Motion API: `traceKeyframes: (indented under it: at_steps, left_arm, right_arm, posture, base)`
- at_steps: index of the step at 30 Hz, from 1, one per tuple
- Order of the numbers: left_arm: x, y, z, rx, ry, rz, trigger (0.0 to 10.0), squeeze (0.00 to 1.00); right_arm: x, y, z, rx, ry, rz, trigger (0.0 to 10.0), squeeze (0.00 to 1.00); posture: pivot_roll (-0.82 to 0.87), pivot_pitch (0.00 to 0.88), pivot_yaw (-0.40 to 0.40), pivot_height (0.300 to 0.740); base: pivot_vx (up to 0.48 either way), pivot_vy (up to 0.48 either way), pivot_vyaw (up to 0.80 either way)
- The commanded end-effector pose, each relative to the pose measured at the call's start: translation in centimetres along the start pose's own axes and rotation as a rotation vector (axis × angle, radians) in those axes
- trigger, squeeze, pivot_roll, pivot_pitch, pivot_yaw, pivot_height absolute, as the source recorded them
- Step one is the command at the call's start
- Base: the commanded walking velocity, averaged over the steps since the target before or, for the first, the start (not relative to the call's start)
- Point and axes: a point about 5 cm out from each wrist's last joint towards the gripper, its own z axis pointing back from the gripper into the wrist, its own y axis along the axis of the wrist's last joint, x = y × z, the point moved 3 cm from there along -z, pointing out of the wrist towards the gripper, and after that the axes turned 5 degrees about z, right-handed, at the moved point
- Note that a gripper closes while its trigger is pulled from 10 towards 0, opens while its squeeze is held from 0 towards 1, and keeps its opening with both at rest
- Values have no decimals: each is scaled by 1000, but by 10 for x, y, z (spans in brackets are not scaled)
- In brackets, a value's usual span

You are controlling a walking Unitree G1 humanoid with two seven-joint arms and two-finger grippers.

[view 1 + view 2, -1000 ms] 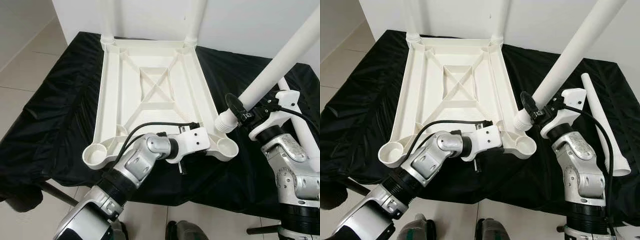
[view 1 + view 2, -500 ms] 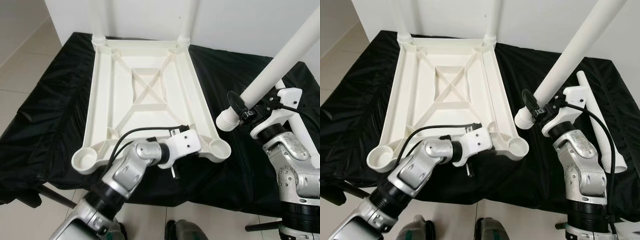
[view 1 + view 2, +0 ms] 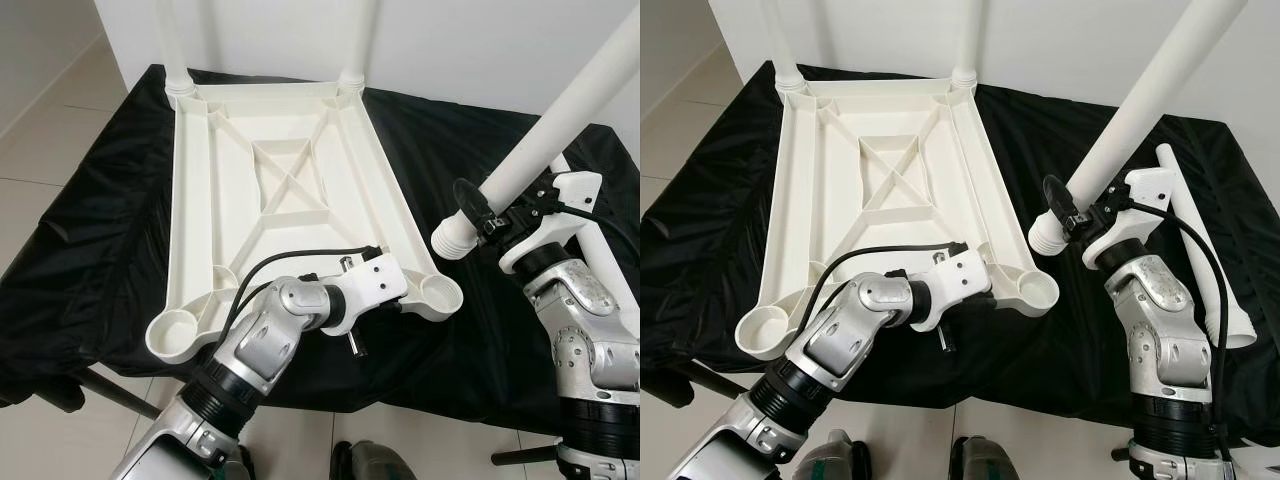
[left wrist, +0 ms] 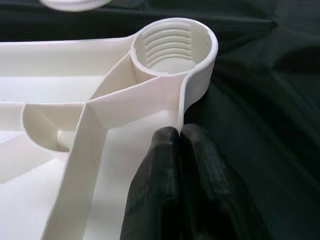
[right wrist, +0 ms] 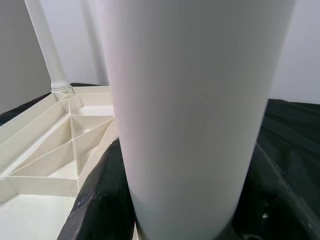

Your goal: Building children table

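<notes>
Your leg (image 3: 560,120) slants up-right, its top cut off.
Right gripper (image 3: 487,215) clamps it; left gripper (image 4: 179,145) pinches the tabletop (image 3: 290,150) rim.

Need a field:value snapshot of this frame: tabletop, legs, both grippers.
tabletop: white, upside down on black cloth
legs fitted: two, far corners
near sockets: both empty
left gripper: shut on tabletop rim beside near-right socket
right gripper: shut on leg, tilted, threaded end above the cloth near that socket
spare leg: on cloth, far right
</notes>
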Motion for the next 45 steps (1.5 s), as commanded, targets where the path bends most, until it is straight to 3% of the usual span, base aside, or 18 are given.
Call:
traceKeyframes:
  at_steps: [1,12,17,22,23,26,27,28,45]
  left_arm:
    - [-19,-15,1,-52,192,27,10000,0]
    - [-25,-3,-8,-32,218,9,10000,0]
    - [-26,-12,-10,-44,227,-36,10000,0]
    - [-26,-19,-9,-55,208,-11,10000,0]
    - [-24,-21,-8,-55,196,2,10000,1000]
    - [-26,-23,-6,-74,197,-20,10000,1000]
    - [-27,-24,-6,-83,194,-24,10000,722]
    - [-27,-23,-6,-87,192,-28,10000,0]
    - [-23,-17,-19,-98,169,9,10000,0]
  right_arm:
    - [1,4,-1,18,2,17,10000,0]
    - [4,7,2,21,-12,25,10000,0]
    - [1,8,-1,27,-1,21,10000,0]
    - [-1,7,-2,27,4,19,10000,0]
    - [-1,7,-2,27,5,18,10000,0]
    - [-1,8,-2,27,8,17,10000,0]
    - [-1,8,-2,28,9,17,10000,0]
    - [-1,9,-2,29,10,17,10000,0]
    - [-2,10,3,28,34,15,10000,0]
  posture:
    - [-47,52,-25,740]
    - [-66,50,-27,740]
    - [-63,63,-37,740]
    - [-64,69,-38,740]
    - [-63,71,-39,740]
    - [-61,72,-39,740]
    - [-59,73,-39,740]
    - [-59,73,-37,740]
    - [-68,71,-32,740]
  base:
    - [0,0,0]
    - [0,0,0]
    - [0,0,0]
    - [0,0,0]
    - [0,0,0]
    - [0,0,0]
    - [0,0,0]
    - [0,0,0]
    - [0,0,0]
